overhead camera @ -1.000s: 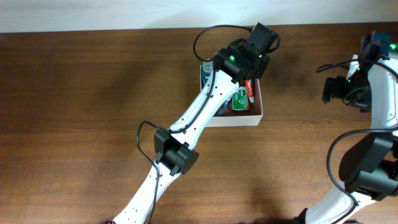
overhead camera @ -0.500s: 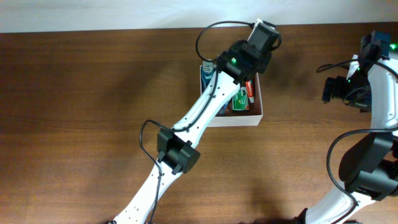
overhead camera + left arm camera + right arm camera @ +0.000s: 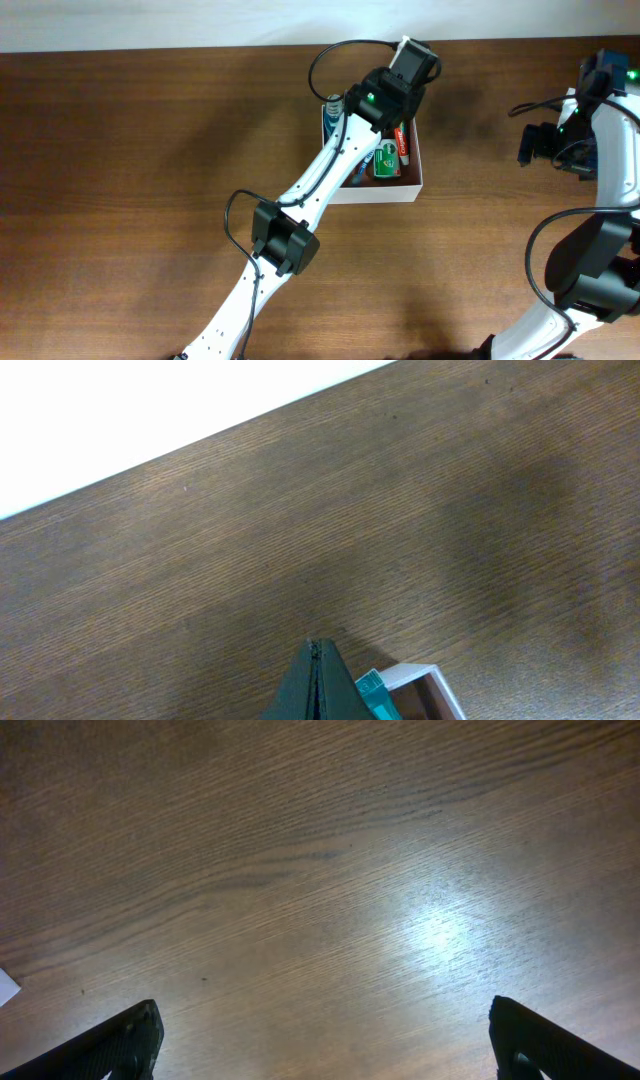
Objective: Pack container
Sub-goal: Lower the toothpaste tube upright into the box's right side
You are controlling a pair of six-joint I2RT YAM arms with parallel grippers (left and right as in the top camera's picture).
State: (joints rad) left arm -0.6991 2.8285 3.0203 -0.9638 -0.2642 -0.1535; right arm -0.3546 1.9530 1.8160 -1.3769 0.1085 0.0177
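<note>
Dark wood-grain worktop (image 3: 120,200) is seen on all sides. Toward its back middle the container (image 3: 388,192) is found, partly covered by the left arm (image 3: 320,190); a green packet (image 3: 386,163) and a red tube (image 3: 403,146) are seen inside. The left gripper (image 3: 315,652) is pinched fully together, empty, above the container's far corner. The right gripper (image 3: 330,1045) is spread wide over the worktop, well apart from the container.

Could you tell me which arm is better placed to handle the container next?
Probably the left: the left tool, shut, hangs at the container, while the right tool is open over bare table, far aside.
</note>
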